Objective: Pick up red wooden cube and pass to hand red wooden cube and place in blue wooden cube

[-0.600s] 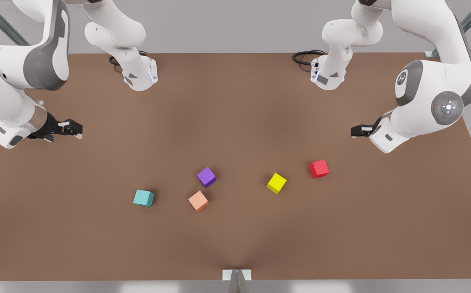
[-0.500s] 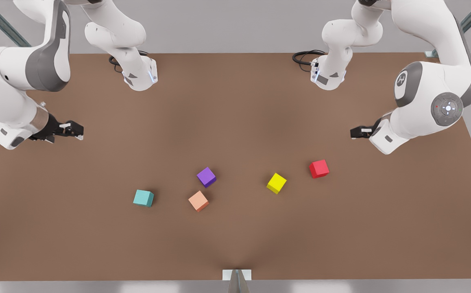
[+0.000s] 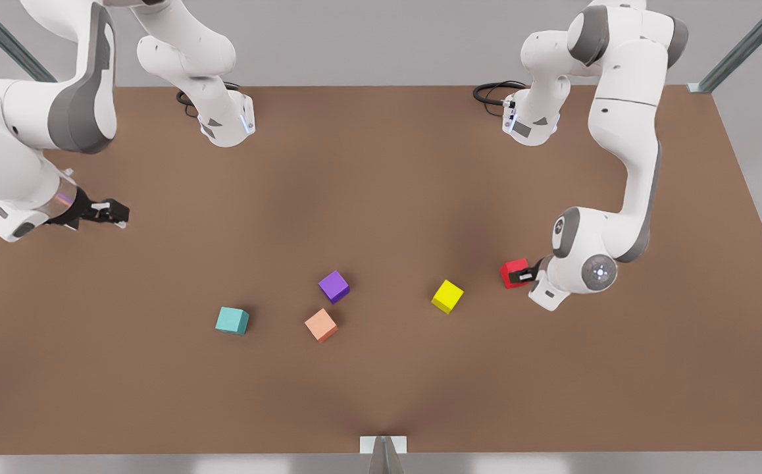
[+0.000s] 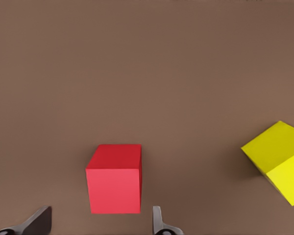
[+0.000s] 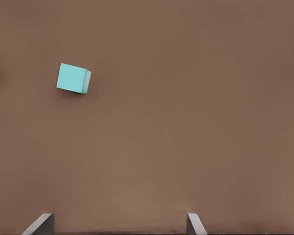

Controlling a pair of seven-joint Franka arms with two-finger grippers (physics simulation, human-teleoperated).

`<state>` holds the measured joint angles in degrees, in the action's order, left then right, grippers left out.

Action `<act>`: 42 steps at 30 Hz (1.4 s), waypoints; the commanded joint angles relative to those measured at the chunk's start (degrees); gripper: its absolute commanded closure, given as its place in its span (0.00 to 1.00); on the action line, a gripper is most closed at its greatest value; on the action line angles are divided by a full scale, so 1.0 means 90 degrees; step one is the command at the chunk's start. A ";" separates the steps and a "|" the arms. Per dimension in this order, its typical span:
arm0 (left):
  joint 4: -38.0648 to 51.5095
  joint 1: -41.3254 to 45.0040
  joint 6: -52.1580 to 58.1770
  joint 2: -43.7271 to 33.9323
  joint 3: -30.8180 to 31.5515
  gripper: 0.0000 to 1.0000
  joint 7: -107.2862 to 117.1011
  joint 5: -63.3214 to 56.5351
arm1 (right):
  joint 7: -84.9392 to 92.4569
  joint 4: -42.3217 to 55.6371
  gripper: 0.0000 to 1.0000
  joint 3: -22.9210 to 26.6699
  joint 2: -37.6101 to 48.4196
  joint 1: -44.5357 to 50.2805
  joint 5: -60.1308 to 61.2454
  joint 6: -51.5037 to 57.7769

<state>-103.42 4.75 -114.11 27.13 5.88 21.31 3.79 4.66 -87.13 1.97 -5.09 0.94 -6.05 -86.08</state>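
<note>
Cube: red wooden cube [image 4: 114, 178] just ahead of left end effector [image 4: 98, 226] — fingers spread | right end effector [image 5: 118, 224] waits — spread

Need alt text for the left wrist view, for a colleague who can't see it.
A small bright red wooden cube sits on the brown table just ahead of the open left pincer, its fingers flanking it without touching. A yellow cube lies apart.

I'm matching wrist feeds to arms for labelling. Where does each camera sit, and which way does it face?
Front view: high, looking down on the brown table, both white arms and five cubes.
Left wrist view: above the small red wooden cube, open left gripper fingertips showing; it rides the arm on the front view's right.
Right wrist view: faces the teal wooden cube, open right gripper waiting.
Front and left wrist views share the yellow cube.
</note>
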 commanded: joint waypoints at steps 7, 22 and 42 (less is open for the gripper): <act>-0.0354 0.0039 -0.1256 0.0159 0.0001 0.00 0.1792 -0.0011 | -0.0303 0.0248 0.00 0.0240 -0.0050 -0.0026 0.0427 0.0316; -0.0882 0.0059 -0.1403 0.0335 0.0001 0.00 -0.0347 -0.0001 | -0.0274 0.0423 0.00 0.0337 -0.0450 -0.0192 0.0643 -0.0016; -0.0862 -0.0010 -0.1725 0.0286 0.0020 0.44 -0.0376 0.0487 | -0.0274 0.0414 0.00 0.0337 -0.0519 -0.0183 0.0642 -0.0035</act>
<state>-111.41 4.63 -129.33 30.00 6.02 20.95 6.45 2.41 -83.43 5.00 -9.76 -0.71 -0.30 -86.34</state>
